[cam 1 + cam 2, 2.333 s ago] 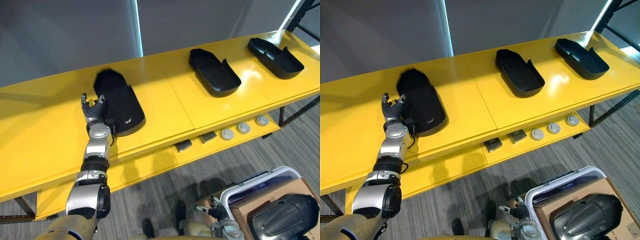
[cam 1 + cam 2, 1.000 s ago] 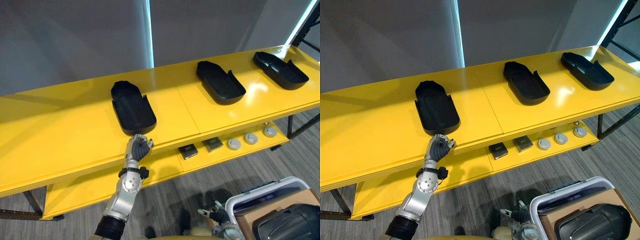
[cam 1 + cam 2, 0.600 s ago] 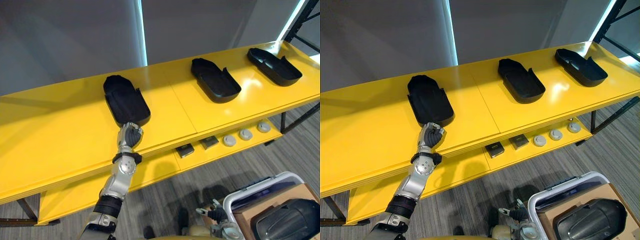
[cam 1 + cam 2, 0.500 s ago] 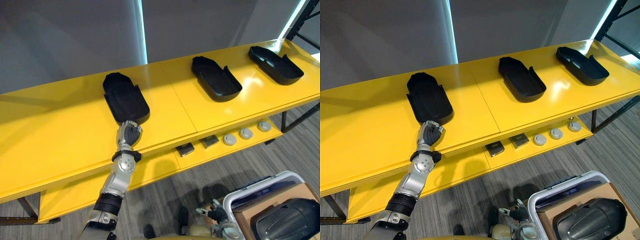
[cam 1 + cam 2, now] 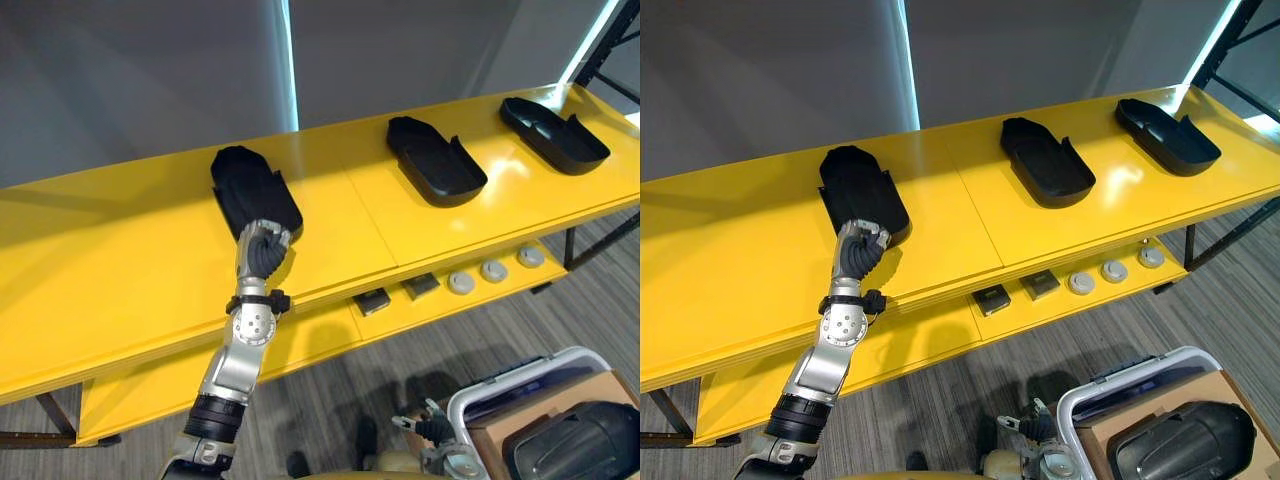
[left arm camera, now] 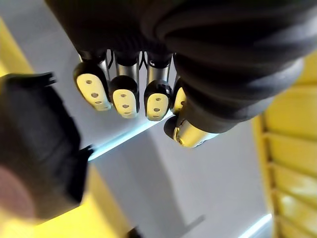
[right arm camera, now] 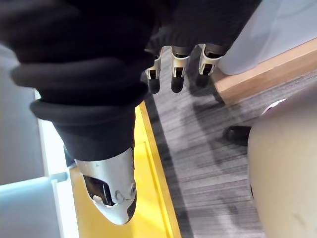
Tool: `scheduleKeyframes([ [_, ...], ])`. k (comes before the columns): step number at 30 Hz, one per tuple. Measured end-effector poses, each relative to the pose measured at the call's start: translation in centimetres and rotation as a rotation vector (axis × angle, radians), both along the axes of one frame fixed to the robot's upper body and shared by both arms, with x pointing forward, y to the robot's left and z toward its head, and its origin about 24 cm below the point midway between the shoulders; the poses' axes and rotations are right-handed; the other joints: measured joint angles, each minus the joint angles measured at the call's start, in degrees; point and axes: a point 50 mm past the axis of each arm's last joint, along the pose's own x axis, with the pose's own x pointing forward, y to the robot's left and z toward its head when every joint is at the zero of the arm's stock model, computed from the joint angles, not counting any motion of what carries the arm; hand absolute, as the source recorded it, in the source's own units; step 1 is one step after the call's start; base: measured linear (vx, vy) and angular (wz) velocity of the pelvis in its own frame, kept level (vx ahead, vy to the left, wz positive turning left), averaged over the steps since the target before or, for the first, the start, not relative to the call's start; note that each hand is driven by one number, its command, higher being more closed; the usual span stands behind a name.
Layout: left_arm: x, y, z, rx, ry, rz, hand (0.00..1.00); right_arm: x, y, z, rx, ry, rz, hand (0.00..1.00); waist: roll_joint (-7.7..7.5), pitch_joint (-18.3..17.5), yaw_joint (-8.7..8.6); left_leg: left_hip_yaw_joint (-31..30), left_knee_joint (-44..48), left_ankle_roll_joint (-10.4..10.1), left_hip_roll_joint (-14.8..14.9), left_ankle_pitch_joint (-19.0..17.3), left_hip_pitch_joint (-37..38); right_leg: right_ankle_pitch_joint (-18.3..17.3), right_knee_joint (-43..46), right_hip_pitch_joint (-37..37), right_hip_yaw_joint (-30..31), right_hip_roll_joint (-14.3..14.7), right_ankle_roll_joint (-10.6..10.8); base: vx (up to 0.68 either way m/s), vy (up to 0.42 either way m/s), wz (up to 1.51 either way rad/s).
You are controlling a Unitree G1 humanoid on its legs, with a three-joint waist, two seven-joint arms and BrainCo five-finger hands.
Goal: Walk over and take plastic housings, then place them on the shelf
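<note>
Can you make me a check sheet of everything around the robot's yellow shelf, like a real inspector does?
Surface: yellow shelf top, glossy, with a seam across it.
Job's things: three black plastic housings lie apart on top: left housing, middle housing, right housing; a fourth housing sits in a cardboard box.
Clutter: lower shelf holds two dark square blocks and three grey discs.
Hands: left hand by the left housing's near end, fingers curled, holding nothing; right hand hangs over the floor, fingers relaxed, empty.
Cables: nothing seen.
Surroundings: grey wall, bright strip, grey carpet, white-rimmed bin around the box.
</note>
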Motion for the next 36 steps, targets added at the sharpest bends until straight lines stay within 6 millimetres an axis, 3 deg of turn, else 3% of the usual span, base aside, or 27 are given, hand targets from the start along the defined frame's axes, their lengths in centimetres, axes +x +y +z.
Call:
scheduleKeyframes([
  [3,-1.7,3.5,1.6,-0.16,-0.127,0.077,1.0,-0.2,-0.2,-0.2,-0.003,0.021,-0.006,0.0,0.03,0.0,1.22,-0.6,0.1,0.1,0.1,0.1,-0.1,0.0,0.0,0.2,-0.5,0.0,0.0,-0.05,-0.003,0.11],
  [6,-3.7,7.7,1.5,-0.296,-0.198,0.238,1.0,-0.4,-0.3,-0.3,-0.004,0.037,-0.011,0.0,0.06,0.0,2.15,-2.3,0.5,0.1,0.3,0.1,-0.1,-0.1,0.0,1.3,-1.7,0.0,0.0,-0.03,0.001,0.29],
  [8,-6.3,11.2,-0.5,-0.381,-0.183,0.438,1.0,-0.4,-0.3,-0.4,-0.004,0.04,-0.013,0.0,0.04,-0.1,2.79,-4.1,0.5,0.0,0.3,0.2,-0.2,-0.4,0.0,2.1,-2.9,-0.2,0.2,-0.02,0.019,0.44],
  [9,-7.1,11.9,-1.4,-0.396,-0.158,0.488,1.0,-0.4,-0.3,-0.3,-0.004,0.039,-0.013,0.0,-0.02,-0.2,2.99,-4.3,0.5,0.0,0.3,0.2,-0.2,-0.4,0.0,2.1,-3.1,-0.2,0.2,-0.02,0.019,0.28],
  [11,-10.0,14.1,-5.4,-0.488,-0.007,0.653,1.0,-0.5,-0.3,-0.3,-0.004,0.035,-0.042,0.0,-0.21,-1.1,4.21,-5.2,-0.4,0.4,0.1,0.4,-0.3,-1.2,0.0,2.3,-4.4,-0.6,0.7,-0.01,0.016,0.28],
  [12,-10.7,14.4,-6.5,-0.507,0.036,0.691,1.0,-0.6,-0.4,-0.3,-0.005,0.035,-0.053,0.0,-0.33,-1.2,4.33,-5.3,-0.4,0.4,0.1,0.4,-0.3,-1.3,0.0,2.5,-4.7,-0.6,0.7,0.01,0.024,0.32],
  [13,-12.1,15.0,-9.1,-0.554,0.14,0.762,1.0,-0.5,-0.3,-0.2,-0.006,0.03,-0.061,0.0,-0.49,-1.4,5.09,-5.3,-0.3,0.4,0.2,0.4,0.1,-1.5,0.0,3.0,-5.1,-0.7,0.7,0.01,0.033,0.18],
  [14,-13.3,15.5,-12.2,-0.614,0.275,0.83,0.0,-0.3,-0.2,0.0,-0.005,0.012,-0.062,0.0,-0.6,-1.9,5.93,-5.1,-0.3,0.5,0.2,0.3,0.1,-1.6,0.0,3.1,-5.5,-0.7,0.6,0.01,0.032,0.18],
  [15,-14.3,15.7,-14.7,-0.665,0.396,0.875,0.0,0.1,0.0,0.3,-0.002,-0.008,-0.056,0.0,-0.69,-2.4,5.89,-5.0,-0.3,0.5,0.2,0.3,0.0,-1.7,0.0,3.2,-6.0,-0.8,0.5,0.01,0.022,0.14],
  [16,-15.0,15.6,-16.3,-0.694,0.474,0.899,0.0,0.3,0.1,0.4,0.0,-0.02,-0.053,0.0,-0.76,-2.7,5.9,-4.9,-0.1,0.5,0.3,0.3,0.0,-1.8,0.0,3.2,-6.1,-0.9,0.4,0.02,0.017,0.1],
  [19,-18.2,13.0,-24.6,-0.843,0.923,0.898,0.0,1.2,0.8,1.0,0.017,-0.065,-0.046,0.0,-0.98,-3.3,5.86,-4.4,0.0,0.2,0.3,0.4,1.5,-2.3,0.0,4.7,-6.1,-0.9,0.8,0.01,0.006,0.01],
  [22,-19.6,9.7,-28.4,-0.879,1.198,0.767,0.0,1.4,1.5,1.2,0.033,-0.078,-0.047,0.0,-1.18,-3.9,5.8,-3.7,0.1,-0.3,0.5,-0.2,2.0,-2.6,0.0,5.1,-6.0,-0.9,1.0,0.0,0.011,-0.06],
  [24,-19.5,8.0,-29.6,-0.855,1.305,0.661,0.0,1.4,1.3,1.2,0.029,-0.078,-0.051,0.0,-1.36,-4.0,5.68,-2.7,1.0,-0.4,0.6,-1.0,1.9,-2.7,0.0,5.2,-5.6,-0.8,1.0,-0.02,0.001,-0.16],
  [32,-17.4,5.6,-30.1,-0.682,1.404,0.48,0.0,0.5,0.4,0.9,0.008,-0.055,-0.093,0.0,0.65,-4.1,5.61,-1.5,1.5,-0.7,0.8,-1.6,2.3,-2.9,0.0,5.2,-3.9,-0.6,1.0,0.0,0.003,-0.09],
  [36,-17.1,5.4,-30.1,-0.607,1.428,0.448,0.0,0.4,0.1,0.7,-0.007,-0.034,-0.111,0.0,1.15,-4.0,5.71,-0.3,1.5,-0.8,1.0,-1.7,3.1,-2.9,0.0,5.4,-2.7,-0.2,1.0,0.01,-0.003,-0.16],
])
